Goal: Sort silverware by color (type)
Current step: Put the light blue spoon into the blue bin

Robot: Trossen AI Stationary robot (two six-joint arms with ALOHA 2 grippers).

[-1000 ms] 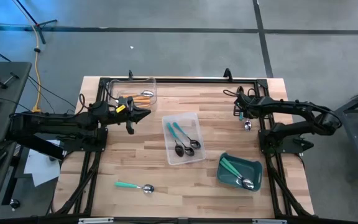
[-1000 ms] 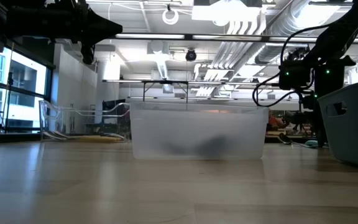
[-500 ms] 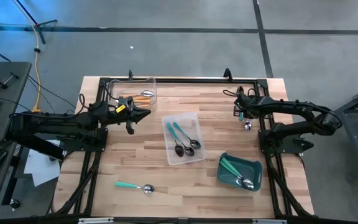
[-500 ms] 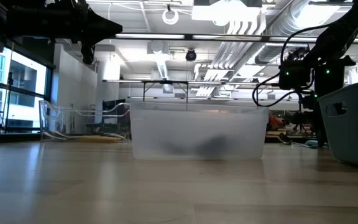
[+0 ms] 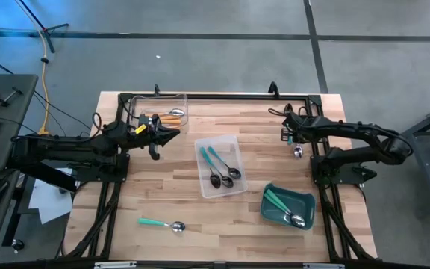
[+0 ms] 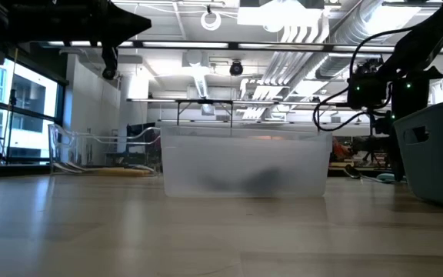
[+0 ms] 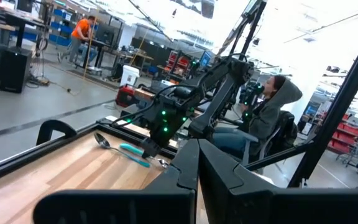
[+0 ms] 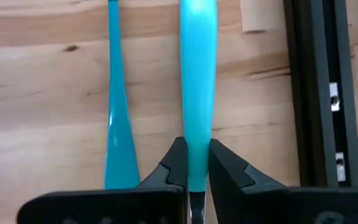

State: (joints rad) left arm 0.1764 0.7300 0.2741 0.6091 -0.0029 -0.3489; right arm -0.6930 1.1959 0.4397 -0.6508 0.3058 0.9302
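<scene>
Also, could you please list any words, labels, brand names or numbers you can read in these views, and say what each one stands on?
No text can be read in any view.
Yellow label on the left gripper: too small to read.
Right gripper, teal-handled spoon, wooden table, clear tray: no markings show.
Bins and shelving in the room behind: too blurred to read.

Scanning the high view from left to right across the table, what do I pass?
Left pincer, shut, beside the clear tray with orange-handled spoons → green-handled spoon lying loose → clear tray with teal-blue spoons → teal bin with green-handled spoons. The right pincer is shut on a teal-blue spoon, above the bin.
</scene>
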